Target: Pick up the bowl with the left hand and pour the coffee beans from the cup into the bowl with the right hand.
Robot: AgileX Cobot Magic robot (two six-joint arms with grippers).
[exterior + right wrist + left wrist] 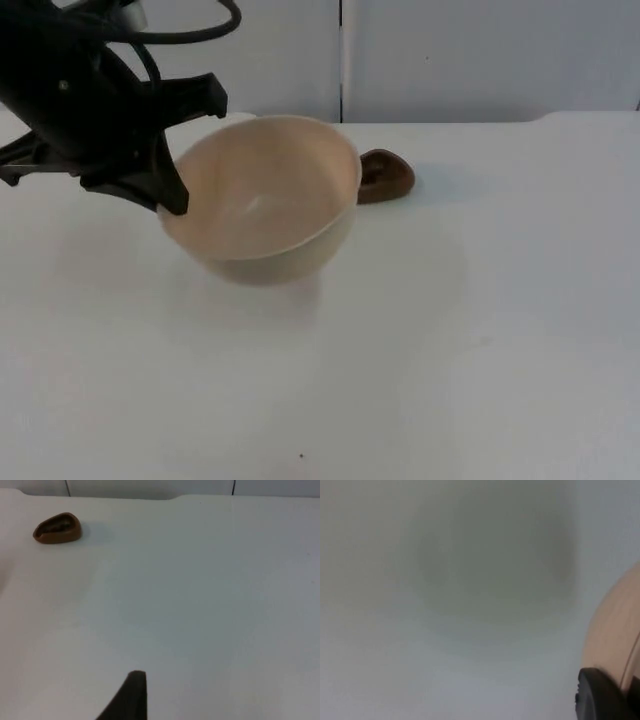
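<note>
A cream bowl (270,195) hangs tilted a little above the table, its inside bare. My left gripper (172,203) is shut on the bowl's left rim. In the left wrist view the bowl's outer wall (615,640) curves beside a black fingertip (600,697). A small brown cup (386,176) with dark coffee beans in it stands on the table just behind the bowl's right side. My right gripper (131,700) waits high over the table, well apart from the cup (57,528), with nothing in it.
The white table top (450,330) stretches wide in front of and right of the bowl. The grey partition wall (480,55) closes the back edge just behind the cup.
</note>
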